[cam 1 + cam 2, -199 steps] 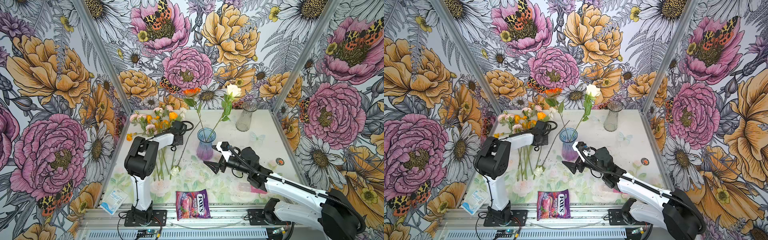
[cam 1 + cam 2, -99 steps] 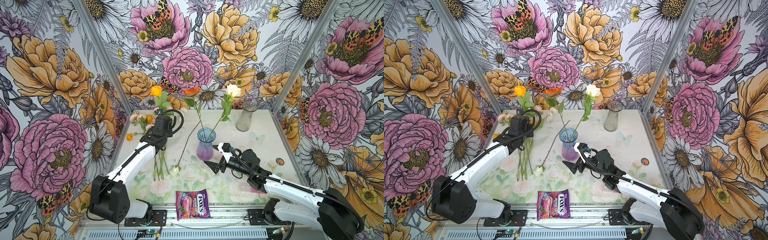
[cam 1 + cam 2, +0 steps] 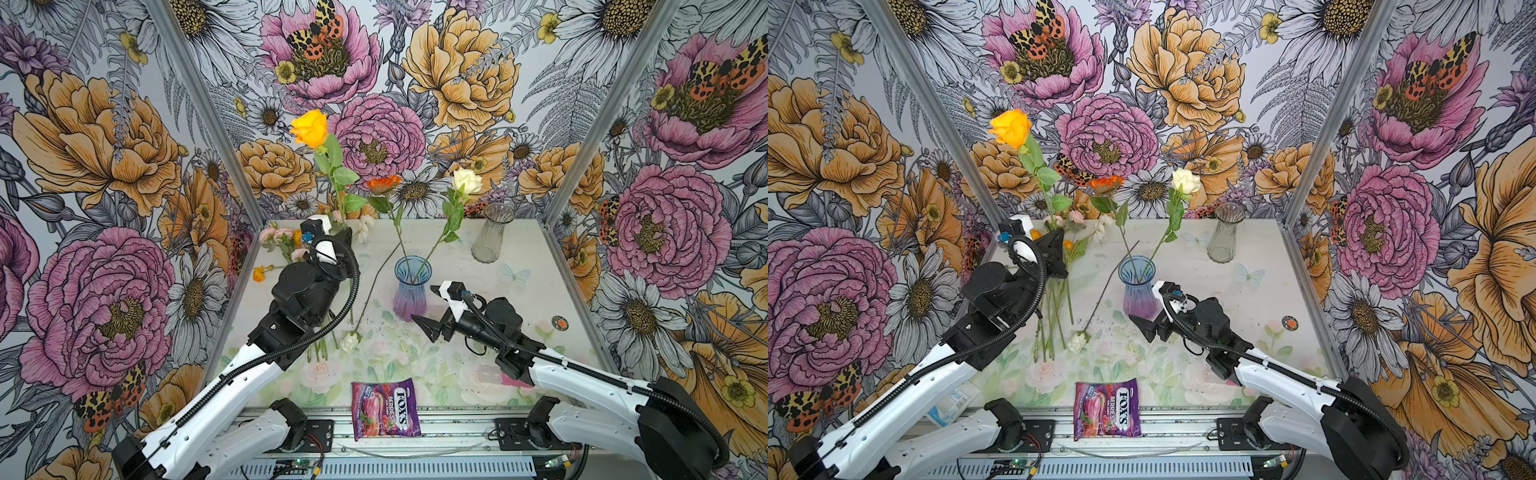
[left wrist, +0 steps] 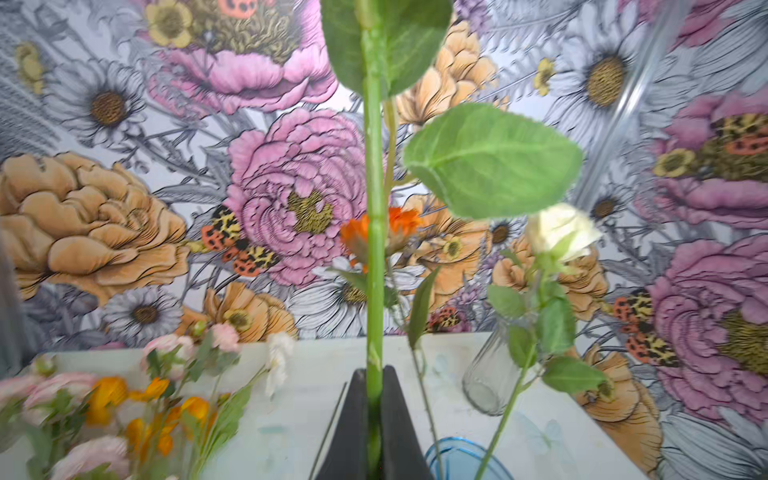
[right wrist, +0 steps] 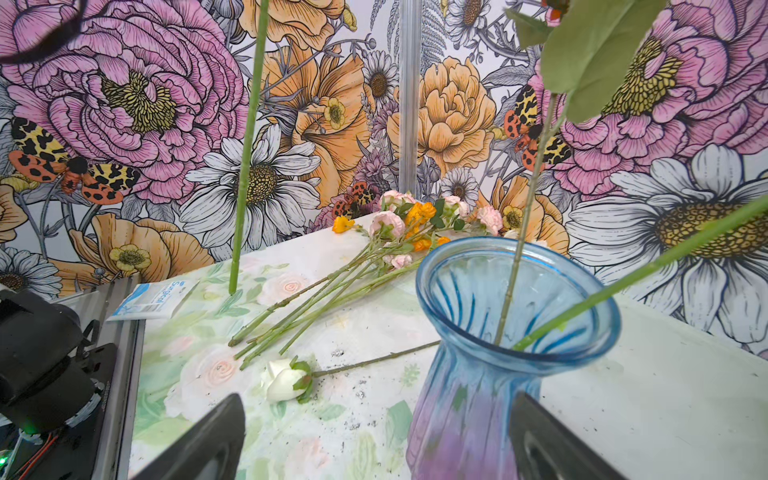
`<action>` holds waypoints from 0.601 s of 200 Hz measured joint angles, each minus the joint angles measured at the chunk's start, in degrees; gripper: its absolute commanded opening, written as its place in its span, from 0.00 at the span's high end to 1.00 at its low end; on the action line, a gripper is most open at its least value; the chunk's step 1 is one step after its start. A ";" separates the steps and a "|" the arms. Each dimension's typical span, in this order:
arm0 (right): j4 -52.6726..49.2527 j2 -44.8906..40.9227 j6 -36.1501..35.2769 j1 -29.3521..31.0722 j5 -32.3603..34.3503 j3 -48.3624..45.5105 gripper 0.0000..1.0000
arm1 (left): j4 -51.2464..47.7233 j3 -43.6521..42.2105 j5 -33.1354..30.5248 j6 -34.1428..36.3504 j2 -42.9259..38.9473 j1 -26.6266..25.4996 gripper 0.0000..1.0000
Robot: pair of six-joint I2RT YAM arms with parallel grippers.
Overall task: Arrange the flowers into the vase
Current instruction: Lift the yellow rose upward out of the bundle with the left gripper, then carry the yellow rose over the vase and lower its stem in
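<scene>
The left end effector (image 4: 375, 374) pinches the rose (image 3: 309, 128). The right end effector (image 5: 378, 401) is wide apart by the vase (image 3: 410, 291). The long rose could tip the vase.

Both top views look down from high above the near edge of the worktop (image 3: 532, 241), facing the back wall (image 3: 415, 62), far enough off to hold both arms and all 3 printed walls; they share almost the whole scene. The left wrist camera sits close behind its jaws, looking level up the stem of the yellow rose (image 4: 374, 249) toward that wall. The right wrist camera sits low, very near the blue vase (image 5: 490, 395), facing the far left corner. Both wrist views share the vase and the loose flowers (image 5: 386, 224).
</scene>
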 measured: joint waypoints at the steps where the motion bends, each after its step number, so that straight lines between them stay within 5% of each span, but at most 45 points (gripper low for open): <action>1: 0.00 0.00 0.00 -0.04 0.00 0.00 0.00 | 0.22 0.20 0.00 0.13 0.15 -0.22 1.00; 56: 0.24 -0.76 1.33 -2.19 -0.22 -0.66 0.01 | 18.40 11.08 -0.44 7.74 14.71 -11.10 1.00; 120: 0.26 -1.49 1.99 -2.58 -0.63 -1.20 0.00 | 30.40 11.98 -2.40 13.25 26.08 -12.68 1.00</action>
